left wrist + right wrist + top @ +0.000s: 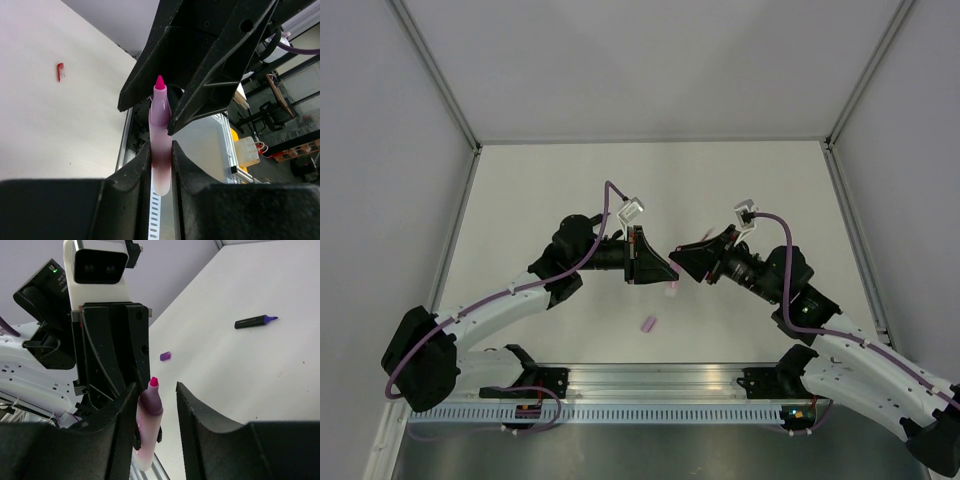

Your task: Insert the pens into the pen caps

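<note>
- Left gripper [161, 148] clamped on pale pink plastic marker pen [160, 117], raised mid-table (tip bare).
- Right gripper [156, 388] spread apart around its tip.
- Light, stiff, slick barrel, I'd guess; grip mid-barrel.

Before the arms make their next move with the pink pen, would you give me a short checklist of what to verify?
1. Left gripper grips the pale pink marker pen: ok, pinched between both fingers, tip bare.
2. Right gripper carries a cap: not ok, fingers apart, nothing held.
3. Pink cap located: cannot tell, none clearly in view.
4. Small purple tube-shaped cap free on the white table: ok.
5. Small red cap free on the table: ok.
</note>
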Controlling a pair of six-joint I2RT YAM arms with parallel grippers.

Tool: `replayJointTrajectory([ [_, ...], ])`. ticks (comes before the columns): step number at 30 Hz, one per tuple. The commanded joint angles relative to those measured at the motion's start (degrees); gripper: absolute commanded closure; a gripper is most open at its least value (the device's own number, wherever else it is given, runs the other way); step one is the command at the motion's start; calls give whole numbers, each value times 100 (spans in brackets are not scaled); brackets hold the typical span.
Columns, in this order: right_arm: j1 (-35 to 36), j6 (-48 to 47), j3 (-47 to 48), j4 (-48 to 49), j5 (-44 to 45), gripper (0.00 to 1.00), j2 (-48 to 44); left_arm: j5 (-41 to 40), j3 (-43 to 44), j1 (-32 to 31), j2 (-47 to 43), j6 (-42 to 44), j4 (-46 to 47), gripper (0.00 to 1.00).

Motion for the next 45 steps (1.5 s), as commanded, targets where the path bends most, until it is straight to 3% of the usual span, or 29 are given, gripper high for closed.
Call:
replayJointTrajectory([
  [1, 13, 231, 24, 668, -259, 59, 4, 260, -12, 9, -144, -111, 424, 98],
  [5, 13, 336, -169, 800, -356, 69, -92, 313, 58, 9, -153, -172, 442, 98],
  [11, 4, 442, -135, 845, -628, 75, -110, 357, 102, 9, -215, -304, 503, 98],
  [13, 13, 477, -135, 879, -646, 74, -101, 357, 111, 0, -267, -322, 512, 98],
  [17, 13, 547, -135, 915, -813, 63, -48, 322, 155, 9, -329, -322, 477, 98],
  [21, 4, 591, -275, 1073, -840, 61, -84, 322, 182, 9, -329, -340, 424, 98],
  [27, 13, 687, -416, 1291, -927, 79, -57, 278, 102, 9, -382, -357, 477, 98],
  [31, 13, 802, -390, 1381, -981, 100, -13, 296, 120, 1, -399, -436, 521, 98],
  [32, 13, 811, -355, 1381, -911, 100, -22, 296, 129, 9, -399, -445, 512, 98],
  [33, 13, 820, -320, 1381, -875, 100, -31, 313, 155, 9, -408, -445, 486, 94],
  [34, 13, 837, -285, 1381, -840, 100, -40, 331, 164, 9, -408, -436, 477, 76],
  [37, 13, 872, -118, 1372, -647, 100, -40, 357, 146, 9, -417, -401, 468, 53],
  [40, 21, 986, -47, 1538, -541, 100, 22, 383, 85, 9, -399, -357, 555, 45],
  [45, 13, 1329, -91, 2075, -532, 100, 241, 533, 32, 9, -268, -375, 731, 48],
])
